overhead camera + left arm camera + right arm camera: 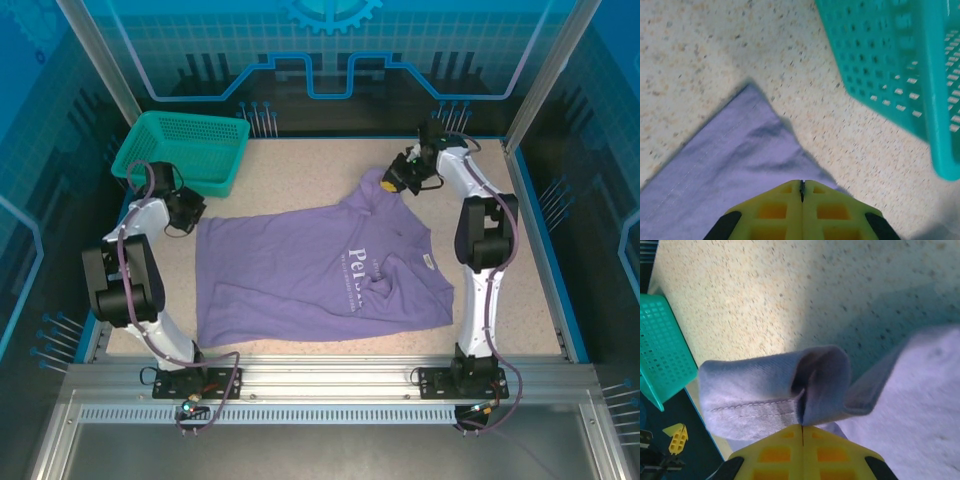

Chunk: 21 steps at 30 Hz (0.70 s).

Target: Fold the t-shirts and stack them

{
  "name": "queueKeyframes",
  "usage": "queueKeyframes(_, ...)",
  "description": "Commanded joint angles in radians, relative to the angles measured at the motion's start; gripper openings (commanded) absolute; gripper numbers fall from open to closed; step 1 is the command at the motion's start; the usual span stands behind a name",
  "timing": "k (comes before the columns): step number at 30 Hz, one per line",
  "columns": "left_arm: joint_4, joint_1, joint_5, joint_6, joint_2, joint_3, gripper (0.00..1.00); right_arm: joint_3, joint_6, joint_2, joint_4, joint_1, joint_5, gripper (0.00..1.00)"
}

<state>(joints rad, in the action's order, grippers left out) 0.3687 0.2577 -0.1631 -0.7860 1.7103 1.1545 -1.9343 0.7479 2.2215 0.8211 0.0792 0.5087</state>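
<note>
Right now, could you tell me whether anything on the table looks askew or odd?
The t-shirt lies skewed and rumpled, with a pucker beside its white lettering, and one sleeve is bunched in the shut right claw.

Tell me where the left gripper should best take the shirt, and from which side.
Probably the pointed corner of the shirt nearest the basket. It lies flat with bare table on both sides, so the left gripper, now shut, could open and come in low from the basket side, onto the point. The right gripper pinches a far fold.
</note>
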Motion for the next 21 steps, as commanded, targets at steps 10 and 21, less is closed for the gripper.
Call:
queueKeyframes(10, 0.207, -0.011, 0.070, -0.073, 0.131, 0.147, 0.52, 0.162, -0.091, -0.111, 0.003, -0.020, 0.043, 0.00)
queueKeyframes(21, 0.182, -0.010, 0.158, -0.277, 0.259, 0.196, 0.50, 0.205, -0.108, -0.145, -0.002, -0.019, 0.041, 0.00)
